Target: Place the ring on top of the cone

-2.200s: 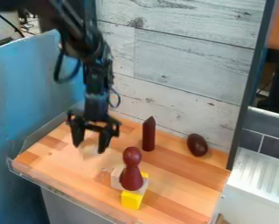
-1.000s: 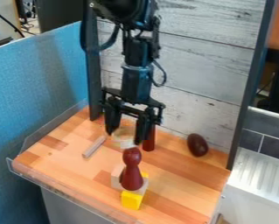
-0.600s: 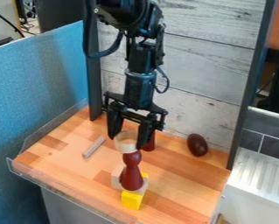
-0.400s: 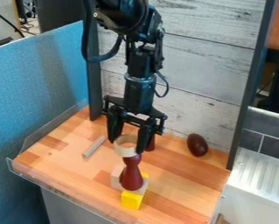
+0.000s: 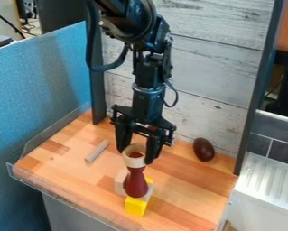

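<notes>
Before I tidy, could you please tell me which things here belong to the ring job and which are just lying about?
In the job:
pale ring, at the cone's top
dark red cone
gripper, holding the ring

Lying about:
wooden stick
dark egg-shaped piece
yellow block and pale block, by the cone's foot

Arm (image 5: pixel 131 22), one, black: enters at the top edge, left of the middle; upper part slanting down to the right. Cable (image 5: pixel 120 58), black, looped along its left side. Wrist (image 5: pixel 147 92), black, near vertical, slightly tilted. Claw (image 5: pixel 134 157), black, two-fingered, hanging below; fingers (image 5: pixel 153 148) parted, roughly parallel, tips downward.
</notes>
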Action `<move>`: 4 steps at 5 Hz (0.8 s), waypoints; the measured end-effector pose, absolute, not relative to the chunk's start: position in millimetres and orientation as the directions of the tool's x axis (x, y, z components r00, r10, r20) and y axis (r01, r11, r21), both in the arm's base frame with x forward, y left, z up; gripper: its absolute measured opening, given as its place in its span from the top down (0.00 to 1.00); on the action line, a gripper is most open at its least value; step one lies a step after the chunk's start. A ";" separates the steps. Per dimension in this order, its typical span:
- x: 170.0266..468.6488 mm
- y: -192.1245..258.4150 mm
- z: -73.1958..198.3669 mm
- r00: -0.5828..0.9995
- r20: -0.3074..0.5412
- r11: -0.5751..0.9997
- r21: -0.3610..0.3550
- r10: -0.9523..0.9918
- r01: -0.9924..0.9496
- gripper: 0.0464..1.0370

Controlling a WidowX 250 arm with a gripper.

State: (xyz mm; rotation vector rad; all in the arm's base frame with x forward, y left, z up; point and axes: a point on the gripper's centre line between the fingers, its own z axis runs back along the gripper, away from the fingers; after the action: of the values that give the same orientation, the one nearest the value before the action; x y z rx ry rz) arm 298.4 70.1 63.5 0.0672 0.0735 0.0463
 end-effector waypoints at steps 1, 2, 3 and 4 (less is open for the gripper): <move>301.3 70.1 62.9 0.997 -0.055 0.997 0.068 0.050 -0.047 0.29; 301.3 70.1 62.9 0.997 -0.054 0.996 0.068 0.053 -0.050 0.29; 303.5 71.3 63.2 0.997 -0.040 0.995 0.075 0.062 -0.059 0.21; 304.2 72.0 60.4 0.998 -0.029 0.994 0.098 0.047 -0.044 0.03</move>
State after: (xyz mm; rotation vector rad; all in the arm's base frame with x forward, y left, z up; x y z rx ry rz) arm 304.2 72.0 60.4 0.0977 0.0312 0.0458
